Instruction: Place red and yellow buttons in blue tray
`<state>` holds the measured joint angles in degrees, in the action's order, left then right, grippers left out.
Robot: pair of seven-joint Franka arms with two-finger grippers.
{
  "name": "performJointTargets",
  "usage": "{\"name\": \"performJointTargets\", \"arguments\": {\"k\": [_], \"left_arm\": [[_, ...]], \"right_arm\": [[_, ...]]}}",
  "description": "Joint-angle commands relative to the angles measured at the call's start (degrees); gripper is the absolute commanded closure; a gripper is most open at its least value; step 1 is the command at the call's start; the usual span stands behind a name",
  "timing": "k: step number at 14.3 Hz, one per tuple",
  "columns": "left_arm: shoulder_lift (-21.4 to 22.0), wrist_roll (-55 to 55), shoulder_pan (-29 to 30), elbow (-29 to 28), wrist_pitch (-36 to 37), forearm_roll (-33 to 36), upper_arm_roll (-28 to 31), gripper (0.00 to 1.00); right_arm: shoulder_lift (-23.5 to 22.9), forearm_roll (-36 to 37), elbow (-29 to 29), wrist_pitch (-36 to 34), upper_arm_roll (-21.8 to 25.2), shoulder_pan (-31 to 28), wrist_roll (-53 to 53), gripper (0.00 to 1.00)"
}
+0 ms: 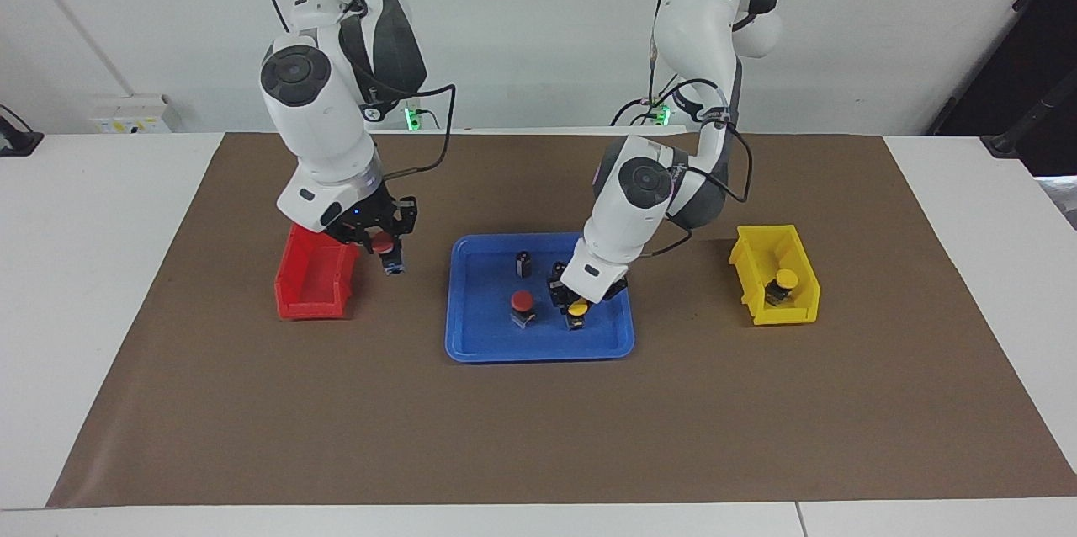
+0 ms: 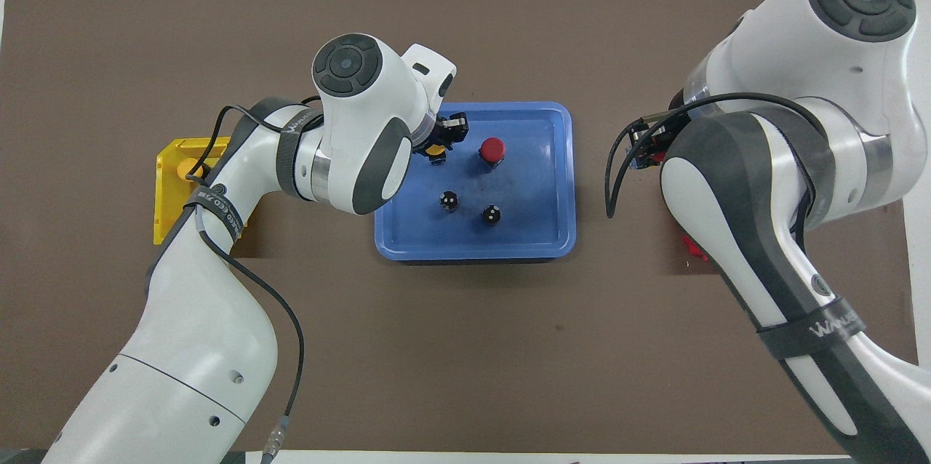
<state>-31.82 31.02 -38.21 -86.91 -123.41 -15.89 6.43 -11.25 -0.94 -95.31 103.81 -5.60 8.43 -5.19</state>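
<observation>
The blue tray (image 1: 480, 331) lies mid-table and also shows in the overhead view (image 2: 542, 231). One red button (image 1: 522, 305) (image 2: 492, 150) stands in it. My left gripper (image 1: 576, 311) (image 2: 438, 140) is low in the tray, right at a yellow button (image 1: 577, 314) (image 2: 436, 151). My right gripper (image 1: 385, 249) (image 2: 649, 149) is shut on a red button (image 1: 383, 242), held in the air between the red bin (image 1: 313, 284) and the tray. A second yellow button (image 1: 785, 284) lies in the yellow bin (image 1: 799, 310) (image 2: 169, 209).
Two dark capless cylinders (image 1: 523, 263) (image 2: 449, 201) (image 2: 492, 215) stand in the tray, nearer to the robots than the buttons. The red bin is at the right arm's end, the yellow bin at the left arm's end. A brown mat (image 1: 538, 436) covers the table.
</observation>
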Motion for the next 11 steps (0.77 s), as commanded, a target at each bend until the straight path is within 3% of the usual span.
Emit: {"name": "performJointTargets", "arguments": {"k": [1,3,4,6,8,11], "left_arm": [[-1.0,0.6,-2.1,1.2,-0.8,-0.8,1.0,0.98],[-1.0,0.6,-2.1,1.1,-1.2,-0.5,1.0,0.96],[-1.0,0.6,-2.1,1.1,-1.8,-0.5,1.0,0.83],[-1.0,0.8,-2.1,1.3,-1.3,-0.9,1.0,0.45],[-0.9,1.0,-2.0,3.3,-0.3,-1.2,1.2,0.34],[0.2,2.4,-1.2,7.2,5.5,-1.2,2.0,0.32]], "right_arm": [[-2.0,-0.5,1.9,0.6,-0.1,1.1,-4.5,0.82],[-3.0,-1.5,2.2,2.1,-0.4,1.8,-5.9,0.82],[-3.2,-2.1,2.2,2.5,-0.4,2.0,-6.0,0.82],[-3.9,-2.1,2.3,2.8,-0.4,2.2,-8.4,0.82],[-4.7,-2.1,2.7,3.3,-0.5,2.8,-10.0,0.82],[-6.9,-2.1,4.1,4.8,-0.5,4.2,-13.1,0.82]]}}
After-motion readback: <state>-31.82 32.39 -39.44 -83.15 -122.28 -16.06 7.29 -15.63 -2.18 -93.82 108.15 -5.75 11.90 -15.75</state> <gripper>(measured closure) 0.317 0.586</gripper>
